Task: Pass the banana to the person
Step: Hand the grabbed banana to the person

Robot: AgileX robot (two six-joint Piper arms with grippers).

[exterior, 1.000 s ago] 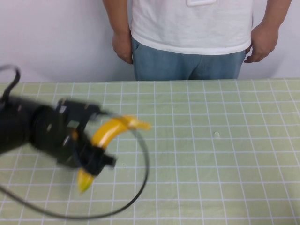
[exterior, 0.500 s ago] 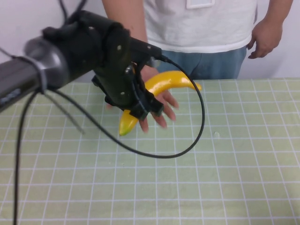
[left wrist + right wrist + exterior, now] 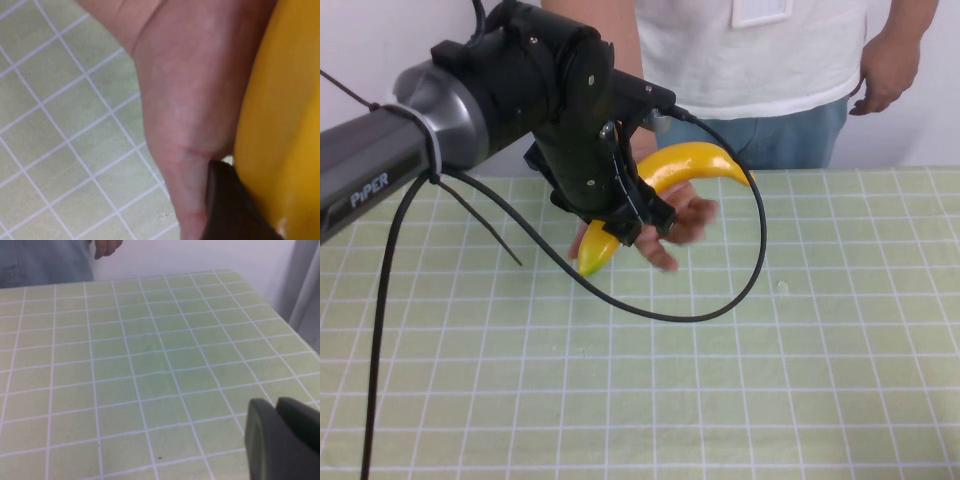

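Observation:
My left gripper [image 3: 628, 205] is raised above the table's far side and shut on the banana [image 3: 695, 160], a glossy yellow curved fruit with a greenish lower tip. The person [image 3: 740, 60], in a white T-shirt and blue jeans, stands behind the table. One open hand [image 3: 682, 225] reaches out just under the banana. In the left wrist view the banana [image 3: 280, 100] lies against the palm [image 3: 190, 90], with a dark fingertip [image 3: 225, 200] beside it. My right gripper [image 3: 282, 440] shows only in the right wrist view, low over the table, fingers together and empty.
The green gridded table [image 3: 800, 380] spreads in front of the person. A black cable [image 3: 740, 270] loops down from the left arm over the table's middle. The person's other hand [image 3: 885, 75] hangs at the hip. The table's far right corner [image 3: 225, 272] lies ahead of the right gripper.
My left arm has lifted the banana from low at the near left up towards the person. The person's hand has come forward under the banana.

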